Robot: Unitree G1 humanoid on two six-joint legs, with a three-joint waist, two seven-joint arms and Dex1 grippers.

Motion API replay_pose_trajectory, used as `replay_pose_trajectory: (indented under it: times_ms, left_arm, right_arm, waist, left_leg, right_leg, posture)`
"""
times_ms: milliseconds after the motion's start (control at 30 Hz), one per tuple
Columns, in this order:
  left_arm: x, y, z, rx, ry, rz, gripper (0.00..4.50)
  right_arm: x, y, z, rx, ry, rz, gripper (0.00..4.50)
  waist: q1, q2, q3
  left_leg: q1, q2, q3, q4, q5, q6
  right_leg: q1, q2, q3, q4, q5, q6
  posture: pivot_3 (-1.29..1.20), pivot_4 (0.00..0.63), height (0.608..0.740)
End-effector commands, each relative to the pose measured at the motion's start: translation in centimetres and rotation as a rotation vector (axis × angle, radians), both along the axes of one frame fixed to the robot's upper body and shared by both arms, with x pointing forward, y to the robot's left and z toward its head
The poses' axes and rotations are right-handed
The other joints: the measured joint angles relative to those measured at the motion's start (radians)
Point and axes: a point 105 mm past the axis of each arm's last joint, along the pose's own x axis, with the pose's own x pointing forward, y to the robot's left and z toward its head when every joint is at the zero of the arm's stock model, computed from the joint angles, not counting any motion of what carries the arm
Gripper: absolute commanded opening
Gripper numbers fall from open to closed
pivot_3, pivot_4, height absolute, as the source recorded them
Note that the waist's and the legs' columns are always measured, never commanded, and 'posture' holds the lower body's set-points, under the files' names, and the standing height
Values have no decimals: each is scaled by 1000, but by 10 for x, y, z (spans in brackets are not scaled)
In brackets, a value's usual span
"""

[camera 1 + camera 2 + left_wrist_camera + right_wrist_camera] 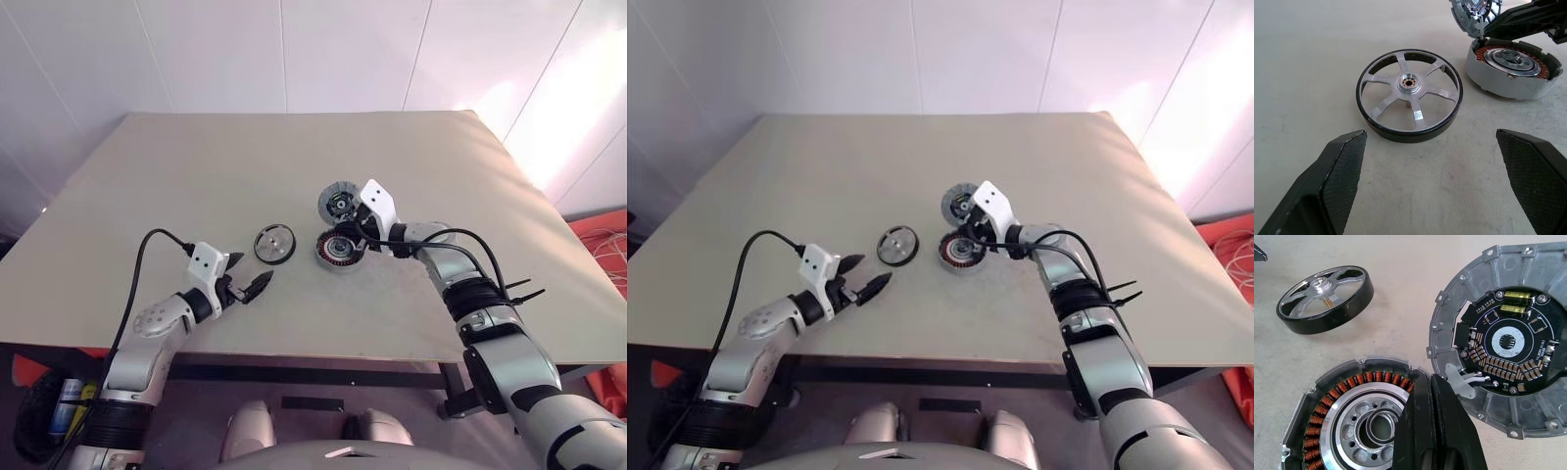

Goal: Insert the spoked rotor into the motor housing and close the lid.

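The left arm reaches low over the near part of the worktop [196, 166], its left gripper [253, 287] angled slightly down toward the middle. Its jaws stand wide apart and hold nothing; the spoked rotor [1409, 94] lies flat on the worktop just ahead of their tips, between them, not touched.

The right arm stretches further forward, wrist bent inward, the right gripper [1434, 404] tilted down. Its jaws are pressed together, tips resting over the rim of the motor housing [1349, 418] at the joint where the lid [1508, 340] meets it. The housing lies open-side up; the lid stands tilted just beyond the tips, circuit face showing.
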Motion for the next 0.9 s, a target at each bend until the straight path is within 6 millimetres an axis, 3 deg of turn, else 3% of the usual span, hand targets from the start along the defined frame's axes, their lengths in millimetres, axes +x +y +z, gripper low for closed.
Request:
replay_pose_trajectory:
  times_ms: [33, 567, 733, 900]
  left_arm:
    - [3, 1, 12, 5, -57, -3, 4500]
    - [4, 0, 12, 4, -59, -5, 4500]
    - [4, 0, 12, 3, -58, -5, 4500]
    - [4, 1, 12, 3, -56, -3, 4500]
  right_arm:
    - [0, -1, 9, 9, -43, 14, 30]
    - [-4, -9, 6, -5, -45, 23, 30]
    - [8, -7, 24, 46, -130, -39, 30]
    - [-11, 6, 29, 82, -97, 84, 30]
  waist:
    - [0, 0, 0]
    - [1, 0, 0]
    - [0, 0, 0]
    - [1, 0, 0]
  left_leg:
    - [0, 0, 0, 0, 0, 0]
    - [0, 0, 0, 0, 0, 0]
    - [0, 0, 0, 0, 0, 0]
    - [0, 0, 1, 0, 0, 0]
  right_leg:
    - [0, 0, 0, 0, 0, 0]
    - [0, 0, 1, 0, 0, 0]
    - [0, 0, 1, 0, -1, 1]
    - [-1, 0, 1, 0, -1, 1]
  posture:
    - [0, 0, 740]
    - [0, 0, 740]
    - [0, 0, 740]
    - [0, 0, 740]
